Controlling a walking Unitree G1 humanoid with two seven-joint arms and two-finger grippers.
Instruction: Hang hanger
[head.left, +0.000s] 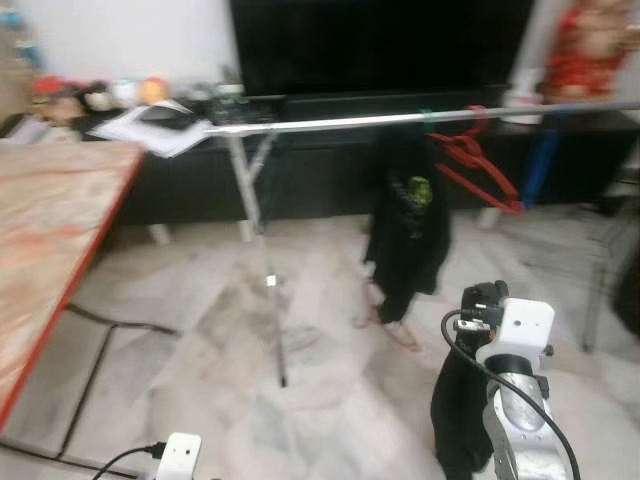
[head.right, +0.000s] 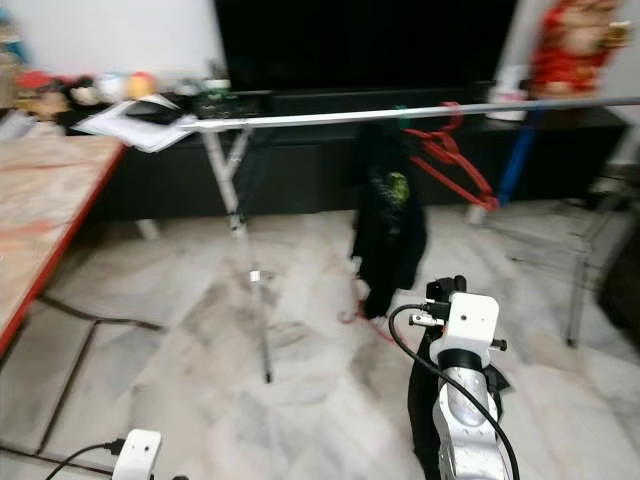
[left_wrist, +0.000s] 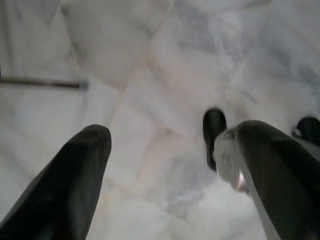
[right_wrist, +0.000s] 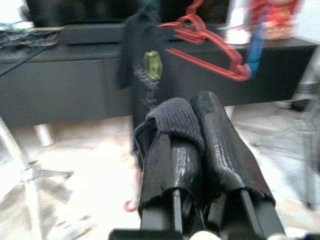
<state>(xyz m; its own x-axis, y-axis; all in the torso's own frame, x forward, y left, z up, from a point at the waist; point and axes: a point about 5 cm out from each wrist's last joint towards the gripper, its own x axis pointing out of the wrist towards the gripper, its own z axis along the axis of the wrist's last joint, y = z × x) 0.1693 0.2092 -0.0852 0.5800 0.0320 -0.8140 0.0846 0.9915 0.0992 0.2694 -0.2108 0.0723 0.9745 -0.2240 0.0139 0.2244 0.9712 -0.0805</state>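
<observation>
Dark cloth is pinched in the right gripper, hanging low beside the arm; any hanger under it seems hidden. Ahead, the rail carries a black garment and red hangers. Left gripper gapes wide over the floor. Blurred walking could misjudge the rail, snagging neighbours.

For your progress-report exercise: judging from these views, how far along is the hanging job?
Done: a black garment already hangs on the metal rail, beside red hangers. In hand: the right gripper is shut on dark cloth, which dangles beside the arm, well short of the rail. The left gripper is open over bare floor. Left: carry that cloth to the rail and hang it.
</observation>
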